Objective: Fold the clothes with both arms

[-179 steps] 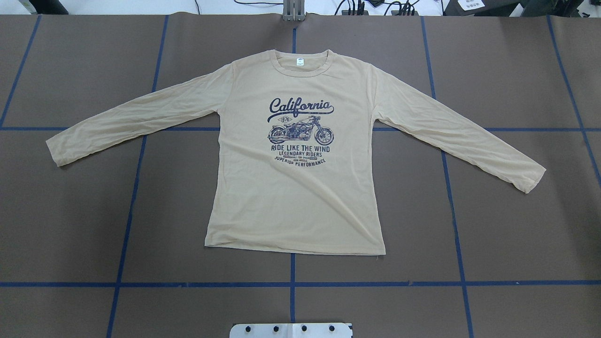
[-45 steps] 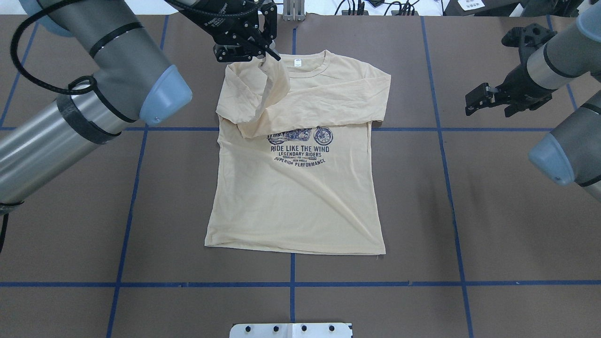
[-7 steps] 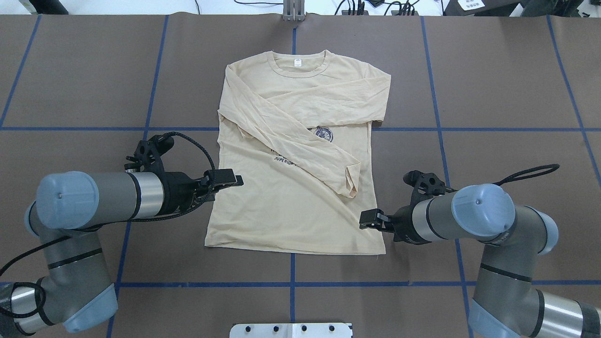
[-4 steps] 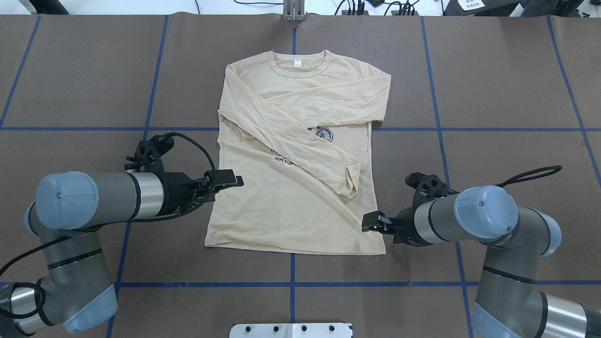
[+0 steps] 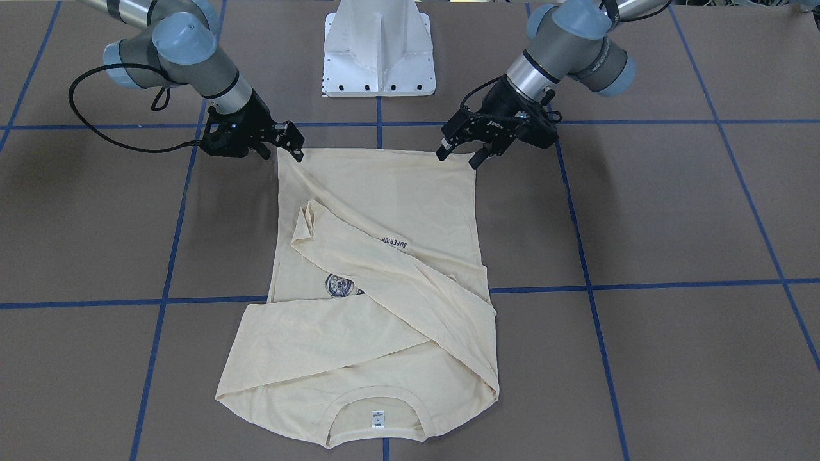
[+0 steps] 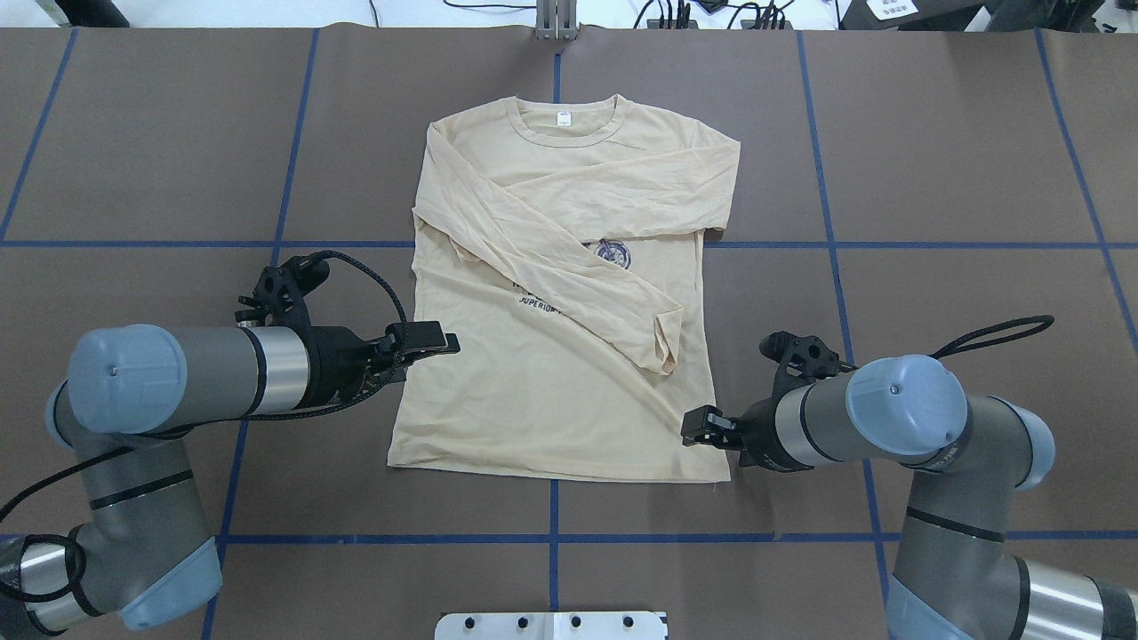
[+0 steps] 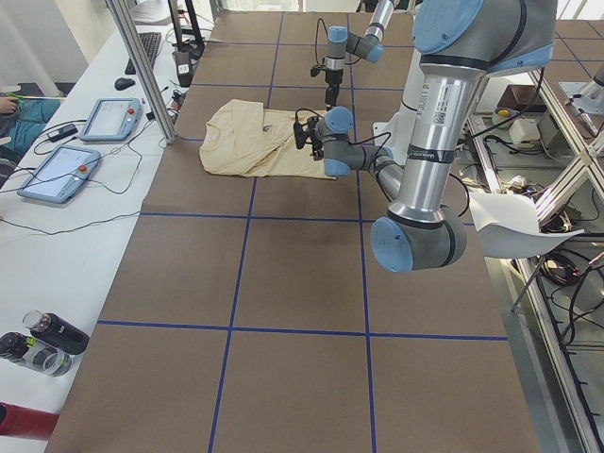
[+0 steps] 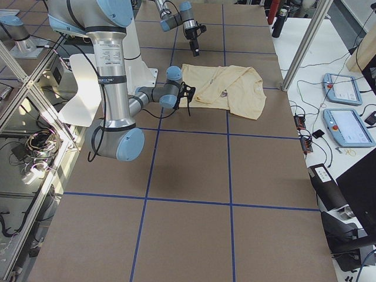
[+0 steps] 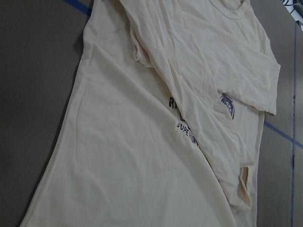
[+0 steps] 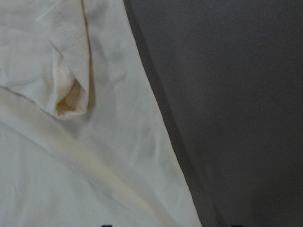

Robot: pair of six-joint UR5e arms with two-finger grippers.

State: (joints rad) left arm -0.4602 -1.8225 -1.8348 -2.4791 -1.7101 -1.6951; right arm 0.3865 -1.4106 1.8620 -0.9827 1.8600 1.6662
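Shirt (image 6: pixel 542 400) lies collar-up in mid-frame, hem lowest, between our left gripper (image 6: pixel 447 341) and right gripper (image 6: pixel 692 428), both spread and empty, the right nearer its hem corner.

Left arm (image 6: pixel 169 382), right arm (image 6: pixel 898 418): grey metallic tubes, light-blue joint caps, polished silver wrist bands. Black cable (image 6: pixel 356 259) loops off each wrist (wider on right). White pedestal base (image 5: pixel 378 51), dark screws.
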